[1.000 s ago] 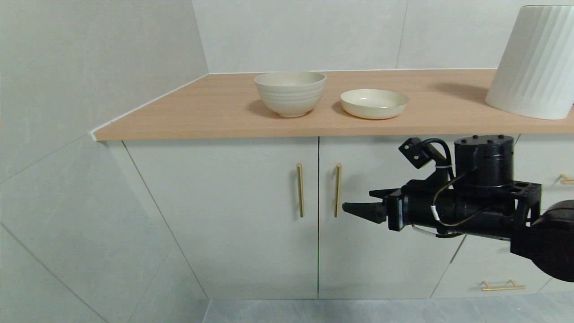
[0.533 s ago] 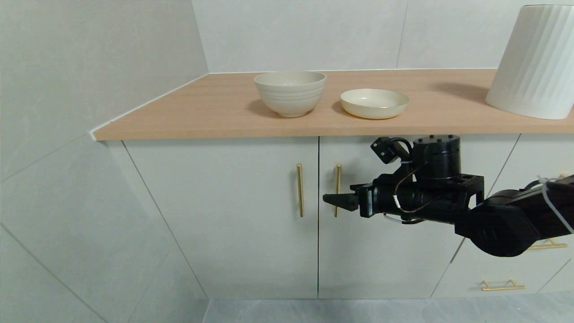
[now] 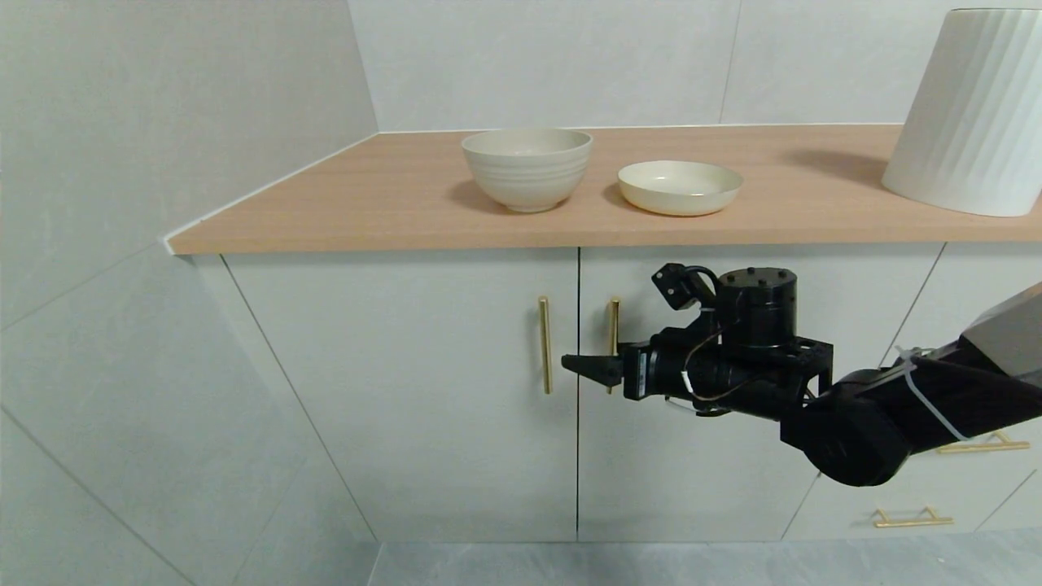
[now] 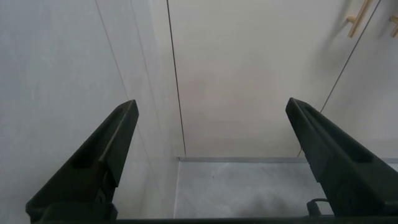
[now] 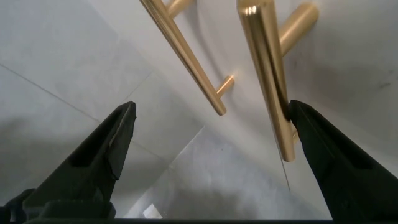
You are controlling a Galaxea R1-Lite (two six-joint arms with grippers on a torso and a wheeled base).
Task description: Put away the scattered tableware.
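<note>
Got bowl [image 3: 527,169] and plate [image 3: 680,186] upright on worktop [image 3: 391,203], just beside each other without touching, near the front edge above the cupboard doors [image 3: 456,391]. Seeing nothing in either. Judging both as glazed ceramic or hard melamine: stiff, smooth, slippery, likely to chip if knocked, so treat as fragile. Expect moderate weight from bowl, less from plate. Best to pinch bowl across its rim, one finger inside and one outside. Same for plate at its raised lip, since too shallow to take from the side. Would keep them level and avoid clinking one against the other. Can't see inside cupboard with both doors shut, so probably need one open before stowing anything. Seeing right gripper [image 3: 586,366] below worktop at the seam, level with left handle [image 3: 545,345] and right handle [image 3: 614,325]. Spread wide, holding nothing, both brass bars lying between the fingers in wrist view. Can't tell whether either finger touches a bar. Seeing left gripper [image 4: 212,106] likewise spread wide and empty, facing a low cabinet panel and floor. Can't see inside ribbed white vessel [image 3: 969,114] at worktop's right end.
</note>
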